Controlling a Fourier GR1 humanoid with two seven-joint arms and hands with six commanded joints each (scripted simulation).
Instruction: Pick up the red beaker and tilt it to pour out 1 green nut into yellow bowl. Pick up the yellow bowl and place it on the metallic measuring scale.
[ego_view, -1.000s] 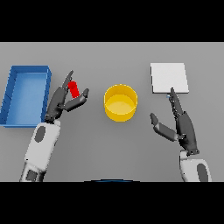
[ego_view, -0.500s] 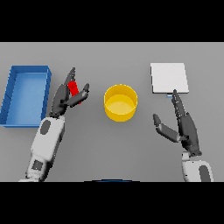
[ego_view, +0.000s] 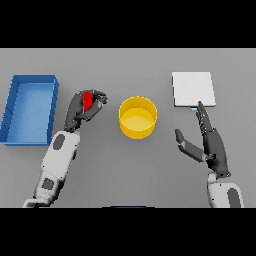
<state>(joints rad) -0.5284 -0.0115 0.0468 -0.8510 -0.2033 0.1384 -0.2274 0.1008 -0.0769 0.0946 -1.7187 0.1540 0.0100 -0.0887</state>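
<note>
Red beaker (ego_view: 87, 101) still on bench (ego_view: 125, 170), enclosed by curled fingers of left hand (ego_view: 80, 110); only part of its red body seen between fingers, so long axis hard to judge. Yellow bowl (ego_view: 137, 117) set just beside, toward robot's right of beaker; no nut discernible inside. Pour judged to depend on beaker being carried rightward over bowl rim, then tipped. Left hand nearer to bowl. Metallic measuring scale (ego_view: 193, 89) beyond bowl; right hand (ego_view: 210, 142) below scale, fingers straight, nothing held.
</note>
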